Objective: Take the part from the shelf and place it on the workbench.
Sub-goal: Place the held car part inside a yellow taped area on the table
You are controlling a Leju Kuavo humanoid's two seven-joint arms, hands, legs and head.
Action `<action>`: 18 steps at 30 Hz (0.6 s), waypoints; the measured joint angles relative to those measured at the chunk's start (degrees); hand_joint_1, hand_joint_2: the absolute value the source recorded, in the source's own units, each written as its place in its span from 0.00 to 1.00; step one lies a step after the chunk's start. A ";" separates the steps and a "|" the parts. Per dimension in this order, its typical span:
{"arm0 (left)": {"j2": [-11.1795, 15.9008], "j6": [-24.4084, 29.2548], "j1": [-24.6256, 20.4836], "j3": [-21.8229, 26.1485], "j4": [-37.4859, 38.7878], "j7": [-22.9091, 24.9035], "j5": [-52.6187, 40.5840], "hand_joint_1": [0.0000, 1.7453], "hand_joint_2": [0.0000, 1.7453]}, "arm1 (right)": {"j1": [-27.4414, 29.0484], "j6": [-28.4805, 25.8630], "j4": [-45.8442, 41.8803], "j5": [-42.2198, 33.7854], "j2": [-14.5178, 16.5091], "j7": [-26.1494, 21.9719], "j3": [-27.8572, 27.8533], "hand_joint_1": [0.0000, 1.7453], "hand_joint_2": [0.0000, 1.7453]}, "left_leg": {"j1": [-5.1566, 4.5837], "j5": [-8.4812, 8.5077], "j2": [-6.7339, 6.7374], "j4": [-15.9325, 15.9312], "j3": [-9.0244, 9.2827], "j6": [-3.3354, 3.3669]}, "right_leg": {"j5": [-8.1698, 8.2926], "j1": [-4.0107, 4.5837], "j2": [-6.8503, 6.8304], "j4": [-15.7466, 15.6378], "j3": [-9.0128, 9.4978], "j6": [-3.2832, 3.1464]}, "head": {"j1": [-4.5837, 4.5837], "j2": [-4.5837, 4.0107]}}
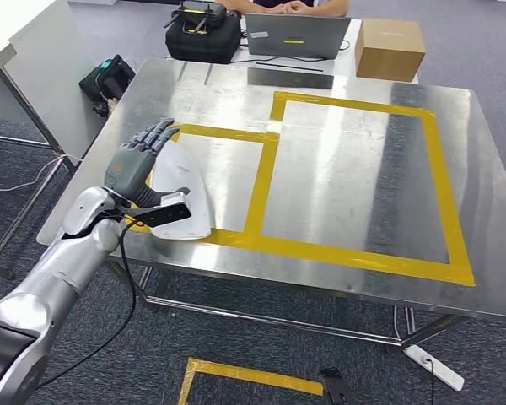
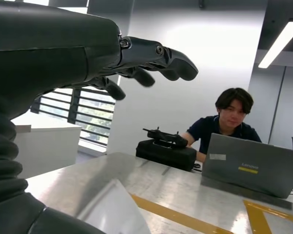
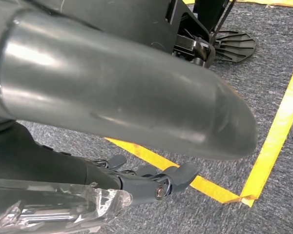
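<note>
The part (image 1: 185,192) is a flat white piece with a curved edge. It lies on the steel workbench (image 1: 340,169) at the near left corner of the smaller yellow-taped box. My left hand (image 1: 136,164) hovers over its left side with fingers stretched out and apart, the dark thumb lying across the part's near edge. In the left wrist view the left hand (image 2: 100,48) is spread above the part (image 2: 112,209), and the bench (image 2: 100,170) shows beneath. My right hand (image 3: 148,180) hangs over grey carpet, its fingers loosely extended and holding nothing.
Yellow tape (image 1: 263,190) marks two boxes on the bench. At the far edge stand a laptop (image 1: 295,35), a black case (image 1: 202,34) and a cardboard box (image 1: 389,49), where a person (image 2: 229,117) sits. A white table (image 1: 21,42) and a black bag (image 1: 107,80) are at the left.
</note>
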 joint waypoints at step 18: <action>-0.45 -0.46 -0.21 -0.08 0.01 0.56 2.13 0.00 0.00 | -0.04 -0.13 0.00 -0.21 0.18 0.06 0.02 0.00 0.00 | 0.34 1.11 0.30 -2.42 1.34 1.47 | -4.79 -0.21 0.01 7.49 -3.54 1.02 | 0.25 0.00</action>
